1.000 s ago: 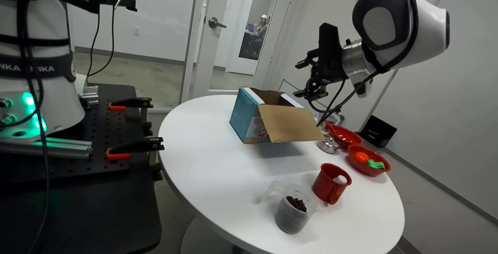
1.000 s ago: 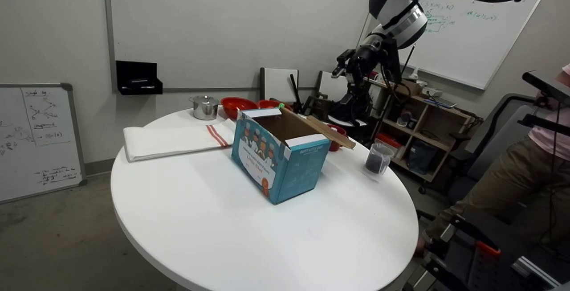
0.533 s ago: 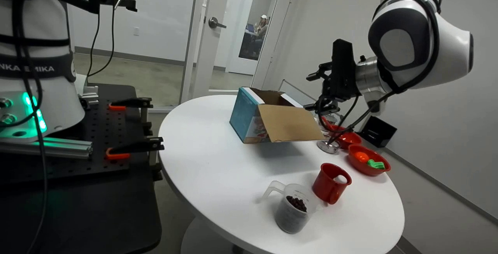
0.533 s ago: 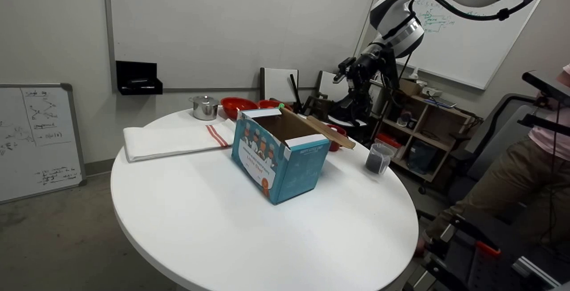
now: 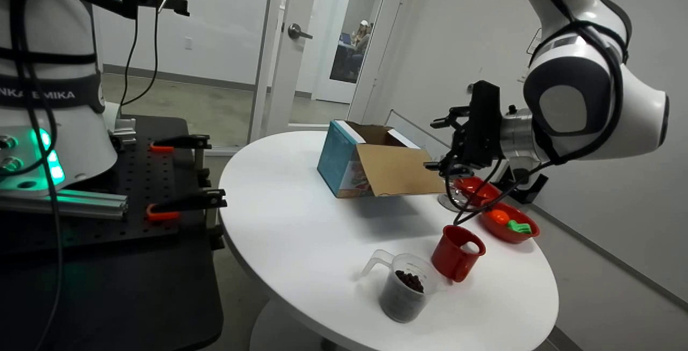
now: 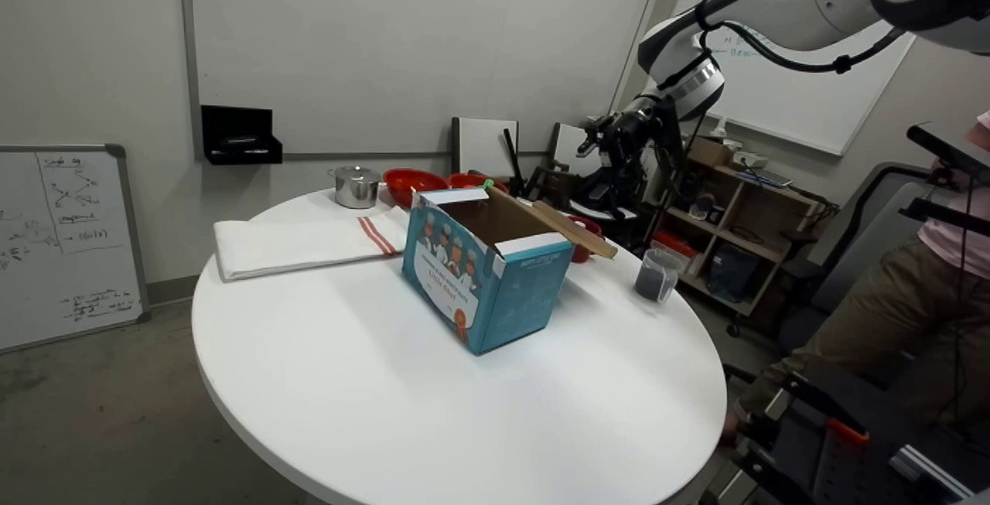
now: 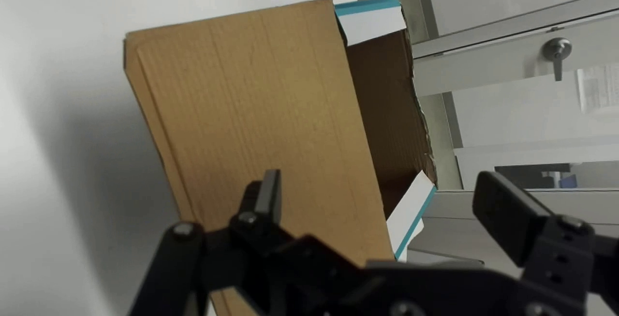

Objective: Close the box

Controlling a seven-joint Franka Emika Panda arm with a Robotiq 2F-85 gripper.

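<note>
Lower than a second ago, the pincer (image 5: 436, 144) has come down together with the white, rounded arm (image 5: 570, 98), while the box (image 6: 483, 281) has stayed put on the round, smooth white desk (image 6: 433, 428). Two blocky black fingers (image 7: 510, 217) stand wide apart near the outer edge of the box's big flap (image 7: 271, 122); whether either one touches the cardboard, I cannot tell. Flat and brown, the flap is faintly ribbed, with a creased lip along its outer edge, and it juts out from the box over the desk, where a soft grey shadow falls. The box itself is a straight-sided block, teal outside, printed with cartoon cooks in white hats above a pale label. Its top is open onto a plain brown inside; the rim across from the flap is ragged, and white tabs (image 7: 372, 25) edged in teal sit at the two ends of the opening.

On the flap's side stand a glossy red cup (image 5: 454, 257) and, just beside it, a clear plastic jug (image 5: 400, 302) holding dark, crumbly bits (image 5: 409, 281). Elsewhere on the desk are two red bowls (image 5: 505, 236), one with an orange ball (image 5: 500, 216) and a knobbly green piece (image 5: 519, 227) in it, a shiny metal pot (image 6: 356, 186), and a folded white cloth (image 6: 309, 246) with red stripes near the box.
</note>
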